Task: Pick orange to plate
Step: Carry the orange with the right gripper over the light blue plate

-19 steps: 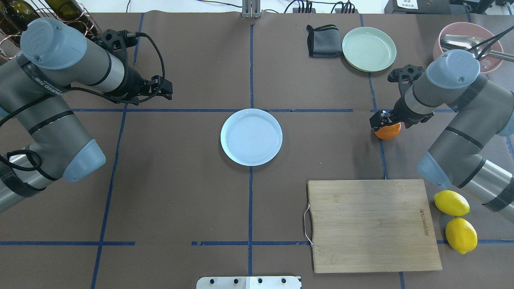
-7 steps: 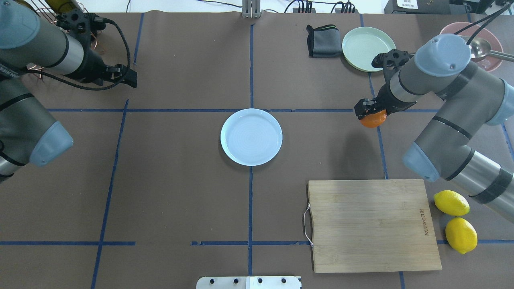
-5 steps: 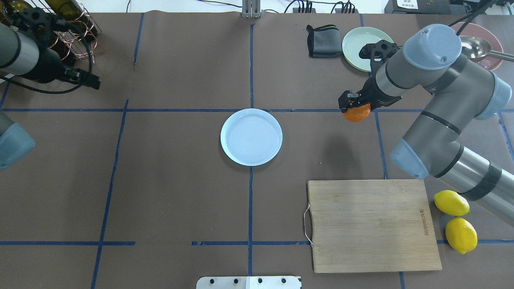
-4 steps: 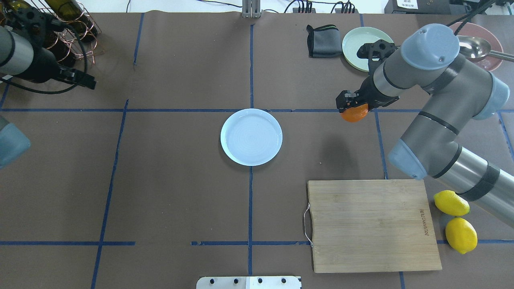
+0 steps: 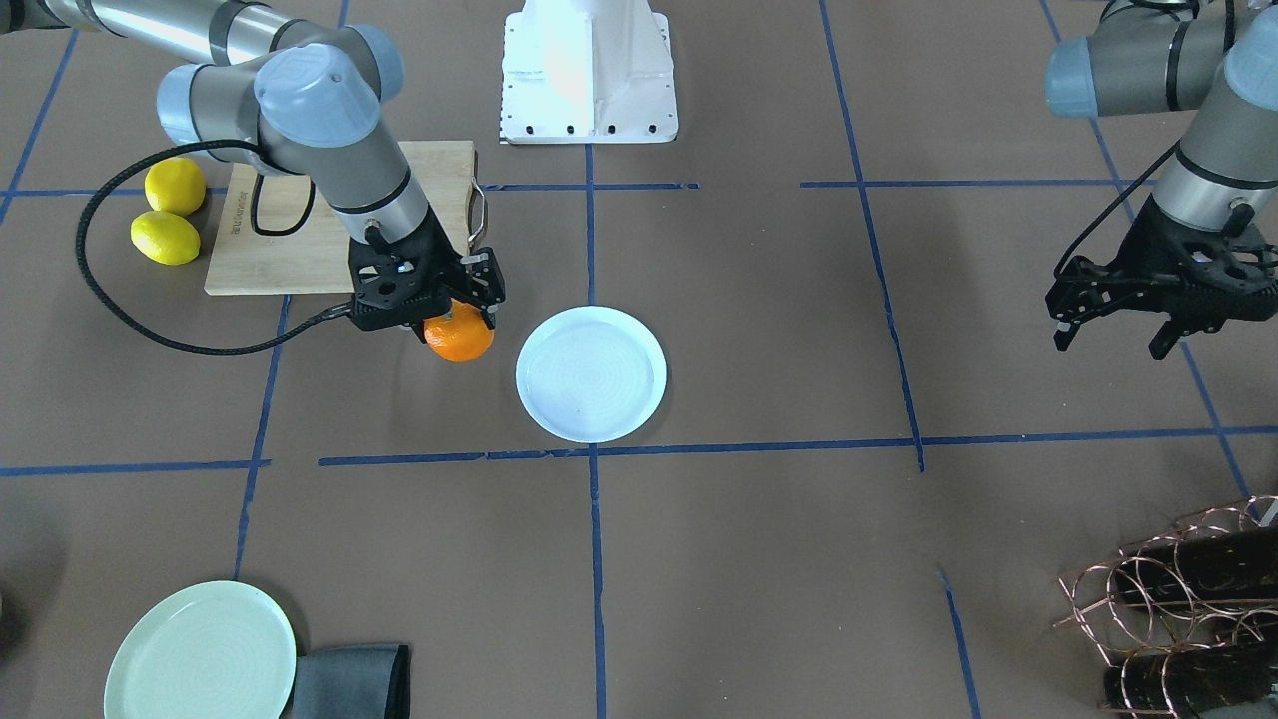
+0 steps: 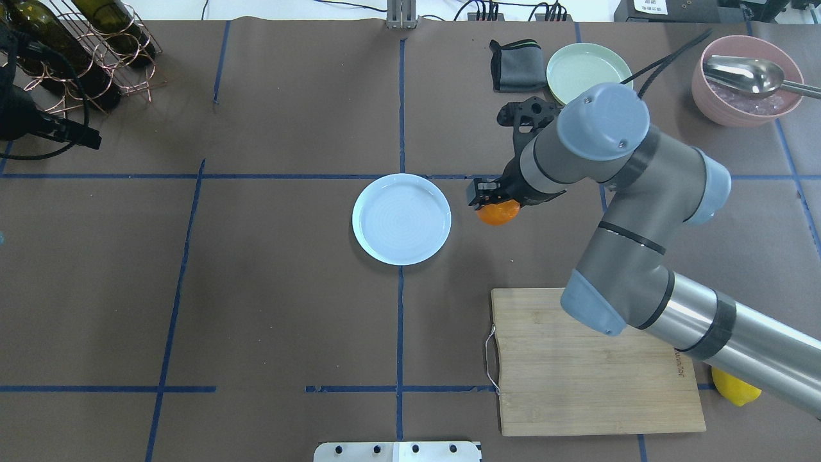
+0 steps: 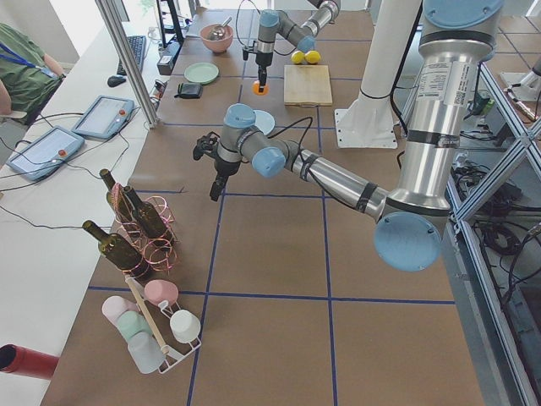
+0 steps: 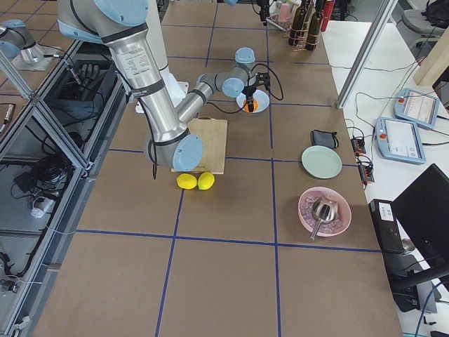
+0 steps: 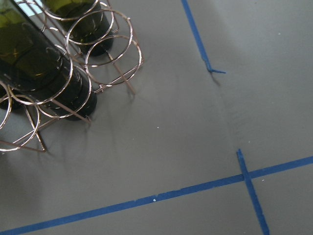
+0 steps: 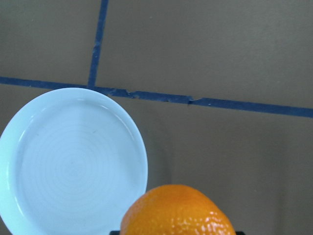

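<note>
– Brown paper ruled with blue tape is seen spread over the counter (image 5: pixel 759 559), and the plate (image 5: pixel 591 373) is found lying bare at the middle of it. Where is the orange (image 5: pixel 459 338) to be placed, relative to that plate?
– It is seen held off the counter, just beside the plate's rim on the side toward the robot's right, and not yet above the plate. The right tool (image 5: pixel 454 320) is clamped on it from above, with a finger down each side of the fruit.
– And the left tool (image 5: pixel 1110 338)?
– Well apart from the plate, on the side opposite the orange. Its jaws are spread wide and nothing is held.
– How is the fruit expected to handle?
– It is judged light and fairly firm, with a peel that yields a little under pressure. The pebbled skin, shown close up in the right wrist view, should give the pads some purchase. A moderate squeeze is thought enough, and a hard one could bruise it.
– Best place for a hold?
– Across the widest part, as appears to be done now, since a round body gripped higher up could be squeezed out. The plate is glossy and shallow, so rolling is to be expected if the orange is let go from height or off-centre.
</note>
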Robot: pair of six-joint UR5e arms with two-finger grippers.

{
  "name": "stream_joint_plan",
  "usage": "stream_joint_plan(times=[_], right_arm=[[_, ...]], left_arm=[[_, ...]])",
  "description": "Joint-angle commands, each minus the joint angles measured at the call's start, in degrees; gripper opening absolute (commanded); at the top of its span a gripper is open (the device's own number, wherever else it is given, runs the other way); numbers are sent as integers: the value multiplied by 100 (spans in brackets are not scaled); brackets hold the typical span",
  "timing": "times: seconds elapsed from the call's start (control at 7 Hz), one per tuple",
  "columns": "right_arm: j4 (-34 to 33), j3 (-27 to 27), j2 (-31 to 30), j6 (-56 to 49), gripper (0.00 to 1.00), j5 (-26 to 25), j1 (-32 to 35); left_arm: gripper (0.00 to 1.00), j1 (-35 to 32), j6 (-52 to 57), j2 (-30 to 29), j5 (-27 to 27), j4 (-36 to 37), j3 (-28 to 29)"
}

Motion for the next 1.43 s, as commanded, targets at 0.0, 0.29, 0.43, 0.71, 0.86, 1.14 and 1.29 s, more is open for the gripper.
stream_joint_plan(times=[0.0,0.29,0.43,0.71,0.86,1.14,1.29], right_arm=[[-19,-814,775,2,0,-403,-286],[-229,-1737,1592,1,0,-501,-365],[-265,-2229,1970,-7,0,-562,-435],[-257,-2409,2018,-86,0,-580,-532],[-239,-2409,2035,-43,4,-580,-533],[-265,-2401,2027,-42,100,-581,-524],[-431,-2253,1983,-69,100,-485,-419]], left_arm=[[100,-328,10,58,-176,56,181],[100,-453,19,75,-318,275,357],[100,-532,106,84,-319,433,358],[100,-716,309,102,-319,496,393],[100,-821,318,102,-388,696,393],[100,-893,318,110,-538,725,393],[100,-936,362,136,-556,873,393]])
